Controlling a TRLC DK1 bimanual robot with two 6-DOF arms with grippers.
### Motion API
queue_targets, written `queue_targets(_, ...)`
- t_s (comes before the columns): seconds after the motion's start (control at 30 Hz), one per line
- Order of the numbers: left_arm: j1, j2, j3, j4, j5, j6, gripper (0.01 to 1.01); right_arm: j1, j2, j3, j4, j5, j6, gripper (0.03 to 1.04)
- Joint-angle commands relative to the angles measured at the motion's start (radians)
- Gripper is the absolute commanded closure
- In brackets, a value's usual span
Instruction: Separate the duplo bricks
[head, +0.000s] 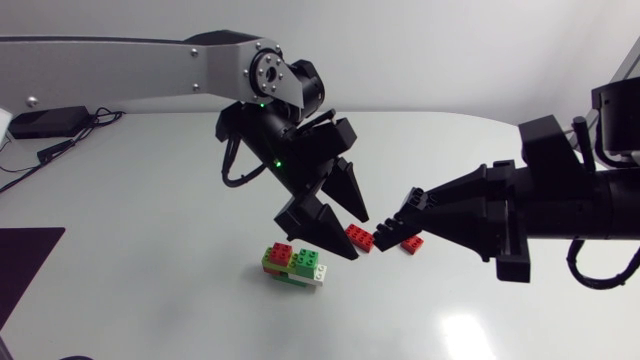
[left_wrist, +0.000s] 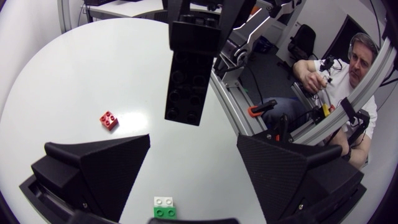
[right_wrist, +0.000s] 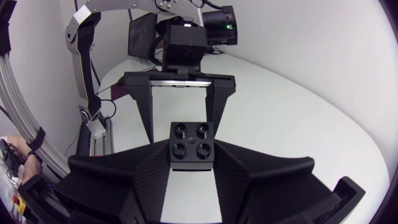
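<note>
1. The right tool (right_wrist: 191, 163) is clamped on a black brick (right_wrist: 191, 140). Four studs show on the brick, and one wedge finger presses each side. The tool holds it above the white counter (head: 140, 230), pointing towards the left tool.
2. The left tool (left_wrist: 193, 186) is spread wide with nothing between its fingers. It hangs above the counter with its tips angled down, close to the right tool's tip.
3. In the head view, a loose red brick (head: 360, 238) appears to lie on the counter below where the two tools' tips meet.
4. A second red brick (head: 411, 244) lies near it, under the right tool. The two red bricks are apart from each other and joined to nothing.
5. Further out, on the left tool's side, a cluster of bricks (head: 294, 265) rests on the counter. Red and green pieces sit on top, with lime green and white below, and they look pressed together.
6. The task looks partly done. Two red bricks lie free and the black brick is held still joined to a second black brick.
7. The four-colour cluster and the joined black bricks are what remain. They probably have to be pulled apart piece by piece, and the black bricks put down.
</note>
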Motion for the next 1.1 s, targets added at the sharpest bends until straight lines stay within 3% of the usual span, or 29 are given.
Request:
queue_targets(0.0,-0.015,0.039,0.034,-0.015,0.033,0.011,0.056,0.0,0.014,0.012,0.024,-0.01,0.038,0.75)
queue_targets(0.53,-0.012,0.068,0.065,0.0,0.116,0.023,0.105,0.035,0.024,-0.023,0.102,-0.011,0.128,0.75)
queue_targets(0.8,-0.018,0.09,0.085,0.005,0.149,0.023,0.308,0.057,0.043,-0.035,0.13,-0.013,0.148,0.75)
queue_targets(0.87,-0.02,0.091,0.088,0.005,0.152,0.023,0.313,0.063,0.046,-0.04,0.133,-0.013,0.148,0.75)
queue_targets(1.07,-0.022,0.101,0.092,0.009,0.162,0.026,0.534,0.063,0.055,-0.041,0.139,-0.013,0.148,0.75)
